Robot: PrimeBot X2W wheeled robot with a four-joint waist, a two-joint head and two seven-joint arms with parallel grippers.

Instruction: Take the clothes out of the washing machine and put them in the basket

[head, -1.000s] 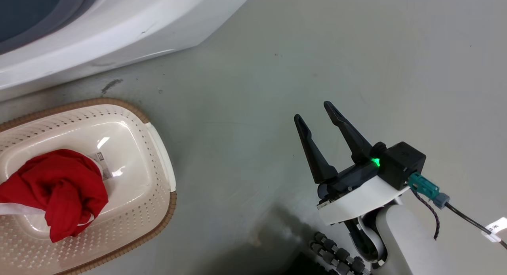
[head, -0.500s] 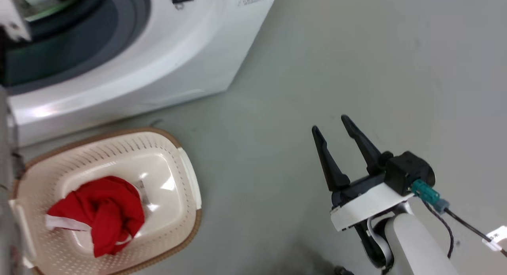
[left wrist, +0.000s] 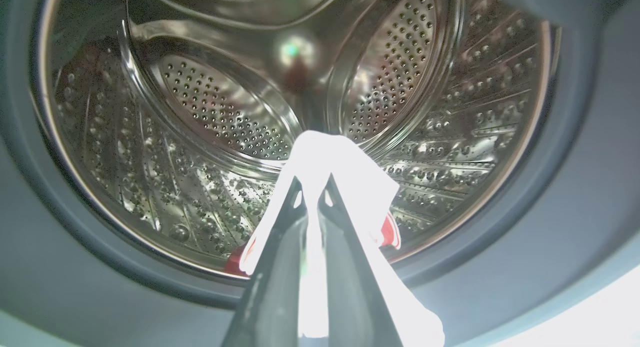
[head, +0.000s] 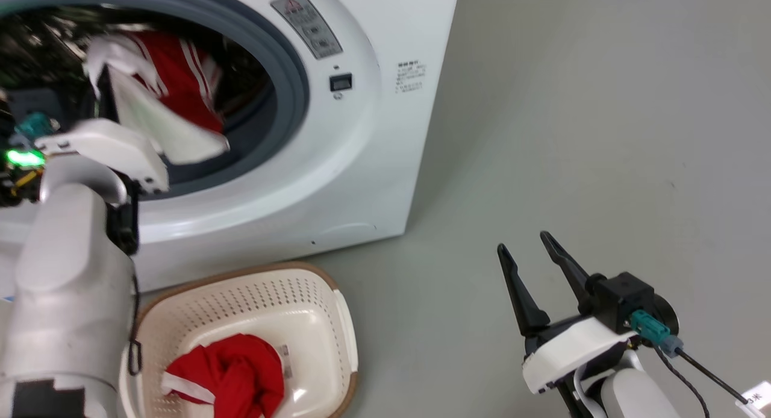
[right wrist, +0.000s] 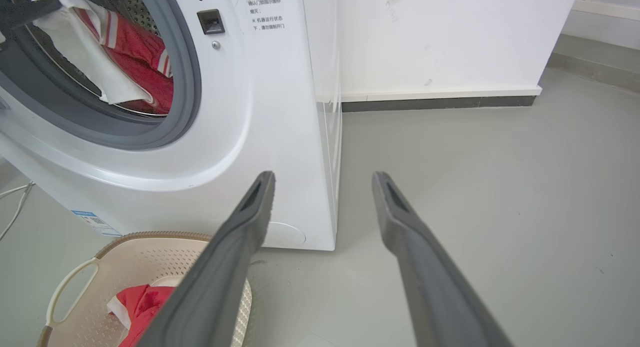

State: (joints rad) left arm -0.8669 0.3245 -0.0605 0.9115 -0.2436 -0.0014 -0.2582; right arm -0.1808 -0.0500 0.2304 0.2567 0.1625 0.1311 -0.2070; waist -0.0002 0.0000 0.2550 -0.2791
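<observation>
a garment [head: 174, 62] is clamped in the closed left gripper [left wrist: 312, 182] inside the washing machine [head: 361, 135], likely to be drawn out to the near basket [head: 337, 309]; the right gripper [head: 523, 242] is spread, empty.

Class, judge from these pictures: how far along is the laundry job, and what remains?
Done: one red garment lies in the basket. In hand: the left pincer is shut on the second garment at the mouth of the washing machine. Left: draw it out and drop it into the basket. The right pincer hangs open and empty.
</observation>
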